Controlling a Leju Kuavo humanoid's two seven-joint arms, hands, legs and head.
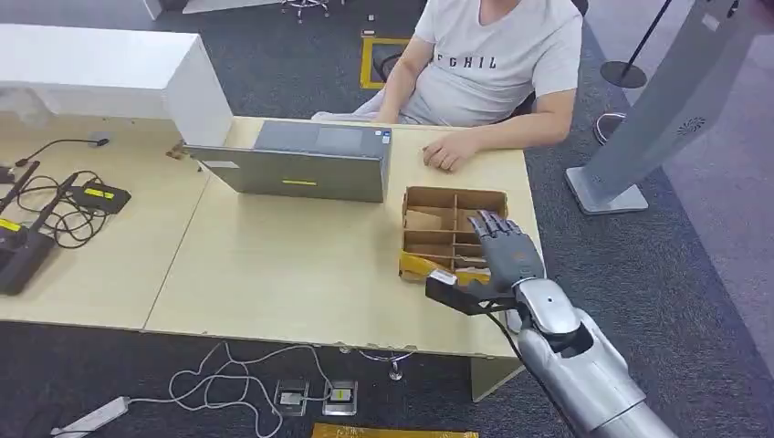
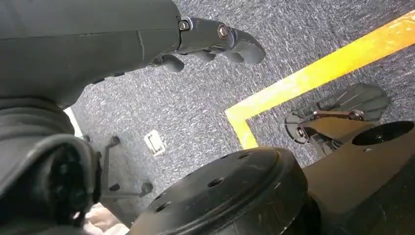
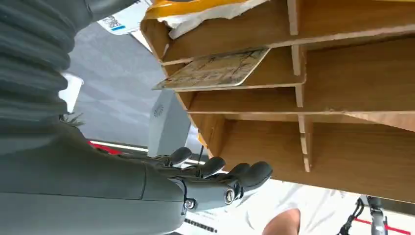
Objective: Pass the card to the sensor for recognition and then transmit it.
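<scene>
A brown cardboard box with dividers stands on the table's right end. In the right wrist view a patterned card leans tilted in one of the compartments of the box. My right hand hovers over the near right part of the box, fingers stretched out and apart, thumb pointing left past the near wall, nothing in it. In its own wrist view my right hand is beside the box wall, apart from the card. My left hand hangs over the carpet, fingers loosely bent, holding nothing.
A person in a white shirt sits behind the table with a hand resting near the box. A grey laptop stands at the middle back, a white box at back left, black devices with cables at left. A grey kiosk stands right.
</scene>
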